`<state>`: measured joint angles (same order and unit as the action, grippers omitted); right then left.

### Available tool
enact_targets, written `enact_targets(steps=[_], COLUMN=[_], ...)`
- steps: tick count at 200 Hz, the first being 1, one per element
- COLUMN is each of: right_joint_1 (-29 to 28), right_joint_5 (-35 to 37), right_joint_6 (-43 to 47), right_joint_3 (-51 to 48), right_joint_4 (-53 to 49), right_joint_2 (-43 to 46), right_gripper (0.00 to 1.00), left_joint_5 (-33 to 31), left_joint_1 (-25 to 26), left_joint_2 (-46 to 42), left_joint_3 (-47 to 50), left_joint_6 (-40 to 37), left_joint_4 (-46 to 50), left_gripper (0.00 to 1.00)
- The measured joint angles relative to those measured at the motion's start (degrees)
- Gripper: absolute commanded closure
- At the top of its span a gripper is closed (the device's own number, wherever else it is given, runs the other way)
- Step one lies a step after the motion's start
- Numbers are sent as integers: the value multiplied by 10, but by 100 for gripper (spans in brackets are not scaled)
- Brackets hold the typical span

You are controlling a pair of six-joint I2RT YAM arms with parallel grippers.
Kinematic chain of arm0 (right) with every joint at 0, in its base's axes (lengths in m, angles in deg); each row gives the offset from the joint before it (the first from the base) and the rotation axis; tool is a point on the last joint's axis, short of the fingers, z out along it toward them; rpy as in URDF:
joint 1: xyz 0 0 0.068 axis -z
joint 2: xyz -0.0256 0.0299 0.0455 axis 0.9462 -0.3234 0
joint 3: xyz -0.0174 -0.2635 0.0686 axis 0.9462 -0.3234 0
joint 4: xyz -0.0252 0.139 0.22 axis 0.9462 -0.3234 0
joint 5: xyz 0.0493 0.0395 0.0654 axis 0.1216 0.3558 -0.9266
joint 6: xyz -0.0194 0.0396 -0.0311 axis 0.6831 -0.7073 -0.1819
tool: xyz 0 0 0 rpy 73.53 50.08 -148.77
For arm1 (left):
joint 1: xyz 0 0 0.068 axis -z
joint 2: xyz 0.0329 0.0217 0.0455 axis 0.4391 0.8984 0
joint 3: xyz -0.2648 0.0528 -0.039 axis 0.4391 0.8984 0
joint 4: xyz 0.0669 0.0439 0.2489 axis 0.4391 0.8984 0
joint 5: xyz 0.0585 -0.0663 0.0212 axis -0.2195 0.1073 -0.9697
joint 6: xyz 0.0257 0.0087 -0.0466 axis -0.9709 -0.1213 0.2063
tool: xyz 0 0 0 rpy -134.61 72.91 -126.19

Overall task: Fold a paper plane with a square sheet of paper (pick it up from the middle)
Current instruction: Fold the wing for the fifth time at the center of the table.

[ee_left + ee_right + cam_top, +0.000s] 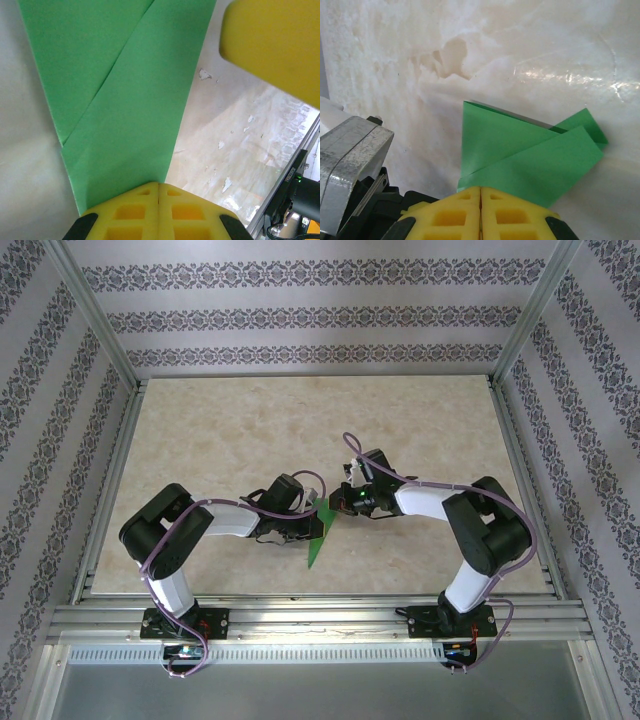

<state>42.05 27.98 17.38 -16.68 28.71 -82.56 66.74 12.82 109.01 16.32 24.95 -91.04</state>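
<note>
Toward six o'clock of the table [200, 450] centre, left gripper [159, 187] — pressed together — pinches the green sheet [318, 538] from nine o'clock, while right gripper is opening at three o'clock; an even, gentle pull should hold its crease straight.

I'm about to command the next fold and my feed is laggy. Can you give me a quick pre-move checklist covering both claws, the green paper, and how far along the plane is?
1. Left claw shut on the green paper: ok, the paper's edge is pinched in its closed jaws.
2. Right claw shut on the same paper: not ok, it is opening.
3. Creases present: ok, overlapping folds show in the right wrist view.
4. Slim dart shape reached: ok, the paper is long, narrow and pointed.
5. Paper lifted off the table: cannot tell.
6. Gap between the claws: cannot tell, they sit close together.
</note>
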Motion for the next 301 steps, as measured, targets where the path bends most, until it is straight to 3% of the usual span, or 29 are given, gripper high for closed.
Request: enact_targets(steps=[62,167,222,268,301], right_joint_1=[-8,93,50,-4,-10], right_joint_5=[-7,22,9,-14,-17], right_joint_6=[6,19,19,18,16], right_joint_3=[0,52,30,21,17], right_joint_4=[2,-11,-8,-4,-4], right_joint_2=[-47,-61,15,-10,-47], right_gripper=[91,89,87,91,94], left_joint_5=[1,1,1,1,2], left_joint_1=[0,0,0,0,0], left_joint_2=[0,-6,-12,-12,-12], left_joint_3=[0,12,20,22,23], left_joint_6=[0,0,4,7,13], left_joint_4=[0,-10,-14,-21,-21], left_gripper=[100,100,100,100,100])
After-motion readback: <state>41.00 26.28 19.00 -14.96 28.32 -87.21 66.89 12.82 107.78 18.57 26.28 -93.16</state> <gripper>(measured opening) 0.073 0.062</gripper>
